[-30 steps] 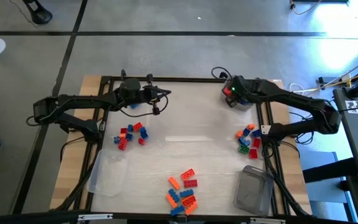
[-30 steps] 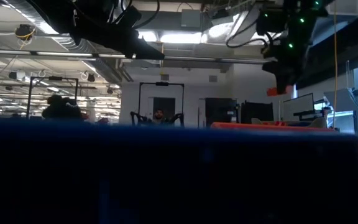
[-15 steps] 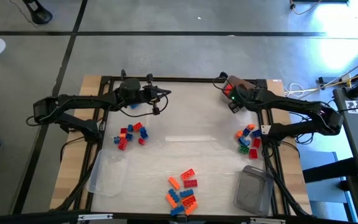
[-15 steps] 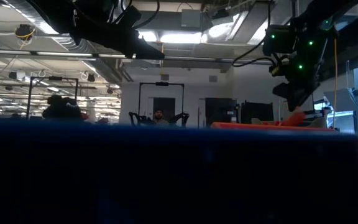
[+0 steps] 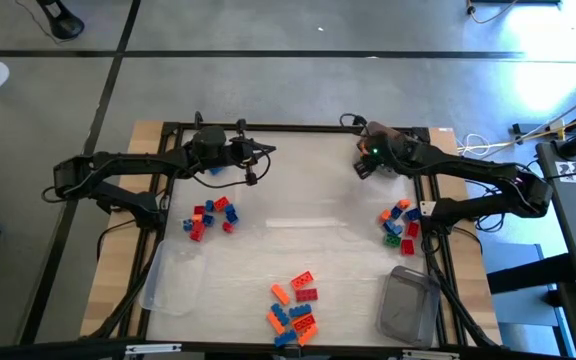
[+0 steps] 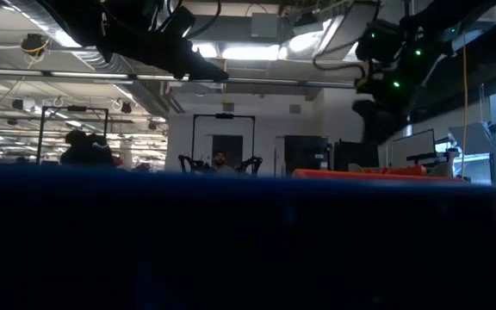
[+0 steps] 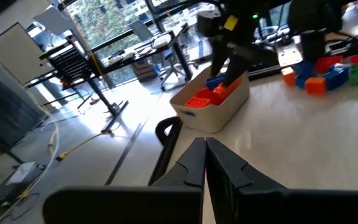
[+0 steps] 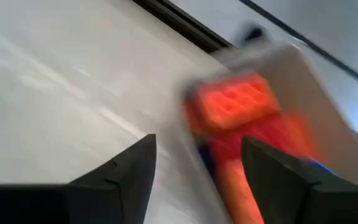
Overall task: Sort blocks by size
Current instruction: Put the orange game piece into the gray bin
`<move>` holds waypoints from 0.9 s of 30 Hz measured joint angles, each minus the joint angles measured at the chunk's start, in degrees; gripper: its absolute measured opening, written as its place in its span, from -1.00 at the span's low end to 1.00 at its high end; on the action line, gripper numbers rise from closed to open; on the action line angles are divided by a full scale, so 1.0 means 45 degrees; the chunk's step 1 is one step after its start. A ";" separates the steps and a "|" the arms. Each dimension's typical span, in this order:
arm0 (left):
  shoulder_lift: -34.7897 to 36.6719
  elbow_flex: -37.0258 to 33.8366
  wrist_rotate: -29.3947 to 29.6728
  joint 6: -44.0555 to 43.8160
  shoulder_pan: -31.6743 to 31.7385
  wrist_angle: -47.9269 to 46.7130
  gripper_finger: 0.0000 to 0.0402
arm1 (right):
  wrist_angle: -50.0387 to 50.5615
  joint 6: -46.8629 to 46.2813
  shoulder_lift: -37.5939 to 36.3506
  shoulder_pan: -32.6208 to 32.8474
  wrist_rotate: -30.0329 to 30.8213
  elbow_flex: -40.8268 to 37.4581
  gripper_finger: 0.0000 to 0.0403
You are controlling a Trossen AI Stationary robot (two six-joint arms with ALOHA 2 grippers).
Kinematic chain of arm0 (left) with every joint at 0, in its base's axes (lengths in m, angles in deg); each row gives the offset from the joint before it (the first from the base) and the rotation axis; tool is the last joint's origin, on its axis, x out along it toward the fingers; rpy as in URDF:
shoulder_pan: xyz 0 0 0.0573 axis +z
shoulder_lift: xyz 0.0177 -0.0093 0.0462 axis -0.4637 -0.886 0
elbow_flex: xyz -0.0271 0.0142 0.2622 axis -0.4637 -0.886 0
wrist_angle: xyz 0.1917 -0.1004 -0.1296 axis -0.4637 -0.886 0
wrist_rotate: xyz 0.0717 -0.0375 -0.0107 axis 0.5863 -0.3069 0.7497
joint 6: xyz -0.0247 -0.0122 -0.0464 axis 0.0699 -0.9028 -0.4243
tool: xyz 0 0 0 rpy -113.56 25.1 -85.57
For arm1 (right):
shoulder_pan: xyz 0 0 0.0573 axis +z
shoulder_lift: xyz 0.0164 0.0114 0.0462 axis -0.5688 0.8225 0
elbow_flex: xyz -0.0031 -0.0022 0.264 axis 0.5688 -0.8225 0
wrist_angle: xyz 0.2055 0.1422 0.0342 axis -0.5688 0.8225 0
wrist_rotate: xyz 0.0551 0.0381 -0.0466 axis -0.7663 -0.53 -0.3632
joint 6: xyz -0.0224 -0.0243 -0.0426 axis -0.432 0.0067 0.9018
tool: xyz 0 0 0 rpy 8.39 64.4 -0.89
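Right end effector (image 5: 365, 166) still at tub (image 7: 213, 106), fingers now apart, empty; orange block (image 8: 232, 102) dropped in. Next: clear rim before fetching. Left end effector (image 7: 204, 163) closed, idle.

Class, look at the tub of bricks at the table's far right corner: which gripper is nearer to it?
The right gripper, open, hangs right beside the tub. The left gripper, shut, waits across the table over its far left part.

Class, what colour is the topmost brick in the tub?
Orange-red brick; right wrist view shows it best.
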 joint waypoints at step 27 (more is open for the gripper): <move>0.0014 0.0000 0.1327 -0.3389 -0.4651 -0.2707 0.03 | -0.9519 0.2551 0.0005 0.7348 -0.2947 -0.3009 0.26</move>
